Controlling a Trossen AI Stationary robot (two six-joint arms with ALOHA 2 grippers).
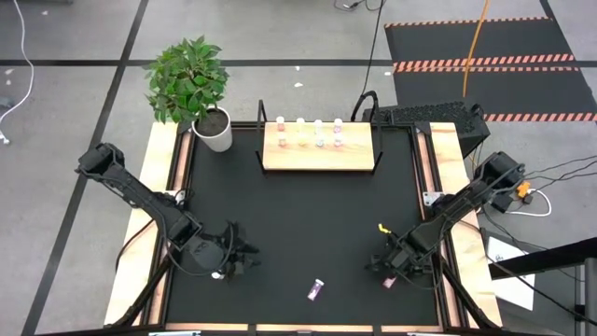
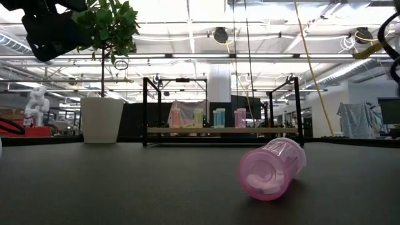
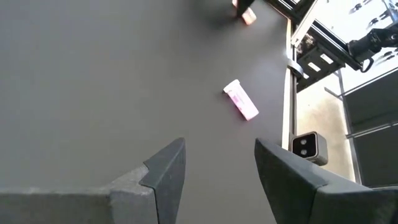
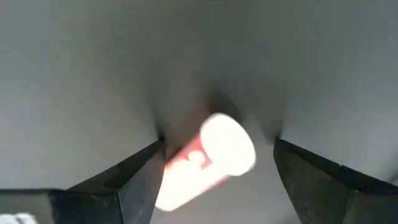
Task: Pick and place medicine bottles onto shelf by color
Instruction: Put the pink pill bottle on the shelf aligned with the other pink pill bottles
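Although the bottles carry labels, no writing on them can be read in any view. The black table (image 1: pixel 298 224) bears the shelf (image 1: pixel 319 155) at its far edge, beside a white plant pot (image 1: pixel 215 131); eight medicine bottles (image 1: pixel 309 133) stand on the shelf board in two rows. The left arm reaches in over the near left part of the table, its left gripper (image 1: pixel 235 264) hanging above bare surface with fingers spread and nothing between them. The right arm is bent low at the near right, the right gripper (image 4: pixel 217 163) tipped down with fingers spread wide on either side of a lying orange-pink bottle (image 4: pixel 208 160), not touching it. One pink bottle (image 1: pixel 317 289) lies on its side near the front edge, between the grippers.
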